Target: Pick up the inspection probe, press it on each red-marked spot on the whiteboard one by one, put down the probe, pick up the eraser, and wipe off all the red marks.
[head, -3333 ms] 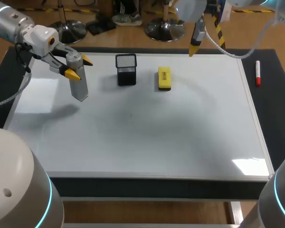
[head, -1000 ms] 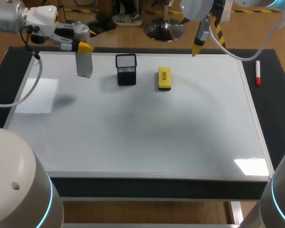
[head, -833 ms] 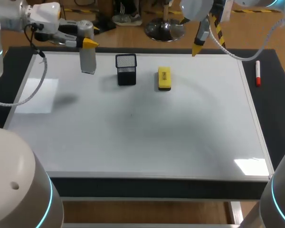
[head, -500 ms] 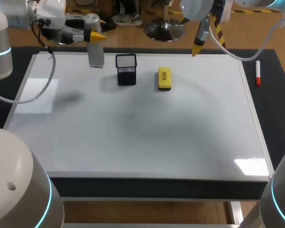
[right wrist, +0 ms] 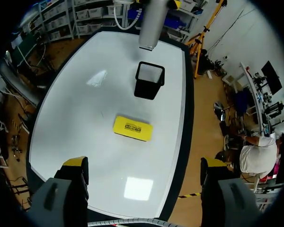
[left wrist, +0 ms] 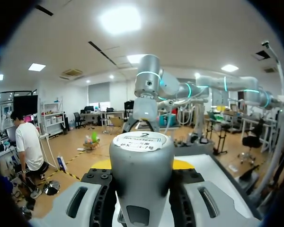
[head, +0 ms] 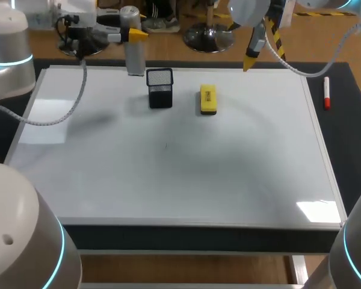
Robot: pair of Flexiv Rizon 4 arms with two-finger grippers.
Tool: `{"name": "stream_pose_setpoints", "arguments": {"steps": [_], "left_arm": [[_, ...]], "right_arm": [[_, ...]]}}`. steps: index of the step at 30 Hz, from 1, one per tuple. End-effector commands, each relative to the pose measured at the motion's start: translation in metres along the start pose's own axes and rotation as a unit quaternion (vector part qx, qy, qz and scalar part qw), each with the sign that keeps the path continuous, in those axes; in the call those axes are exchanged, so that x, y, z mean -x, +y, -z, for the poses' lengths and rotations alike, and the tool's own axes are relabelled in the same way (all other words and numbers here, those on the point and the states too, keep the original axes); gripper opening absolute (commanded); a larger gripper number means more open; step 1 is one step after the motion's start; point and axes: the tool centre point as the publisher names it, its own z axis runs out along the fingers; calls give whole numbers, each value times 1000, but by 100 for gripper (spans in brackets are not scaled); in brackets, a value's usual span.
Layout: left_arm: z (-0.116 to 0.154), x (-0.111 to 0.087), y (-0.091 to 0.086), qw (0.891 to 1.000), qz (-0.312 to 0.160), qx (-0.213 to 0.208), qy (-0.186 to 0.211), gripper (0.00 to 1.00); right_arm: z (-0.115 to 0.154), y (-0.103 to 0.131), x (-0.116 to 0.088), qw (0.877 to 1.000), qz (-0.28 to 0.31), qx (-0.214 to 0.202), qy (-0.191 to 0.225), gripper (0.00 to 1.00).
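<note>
Glossy whiteboard (head: pixel 186 174) carries a black mesh cup (head: pixel 160 88), a yellow block eraser (head: pixel 208 99) at its 3 o'clock. At the cup's 11 o'clock the left gripper (head: pixel 131 34) clamps the smooth grey cylindrical probe (head: pixel 134 59) upright; the right gripper (head: pixel 251 53) gapes wide, empty.

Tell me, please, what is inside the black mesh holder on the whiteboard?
Nothing shows inside the black mesh holder: the right wrist view looks into its open top. Its wall covers part of its floor. The probe is outside it, in the left gripper.

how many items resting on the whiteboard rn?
2: black mesh holder near the far edge, yellow eraser right of it. Probe is in the left gripper; marker lies off the board.
</note>
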Motion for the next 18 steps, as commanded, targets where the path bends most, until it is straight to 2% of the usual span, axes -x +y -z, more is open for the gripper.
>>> {"name": "stream_pose_setpoints", "arguments": {"steps": [1, 18], "left_arm": [[-11, 1, -2, 1000, 6, -6, -8, 0], [-40, 7, 12, 999, 18, -20, -37, 0]], "right_arm": [[1, 0, 1, 1000, 0, -2, 2, 100], [1, 0, 1, 1000, 0, -2, 2, 100]]}}
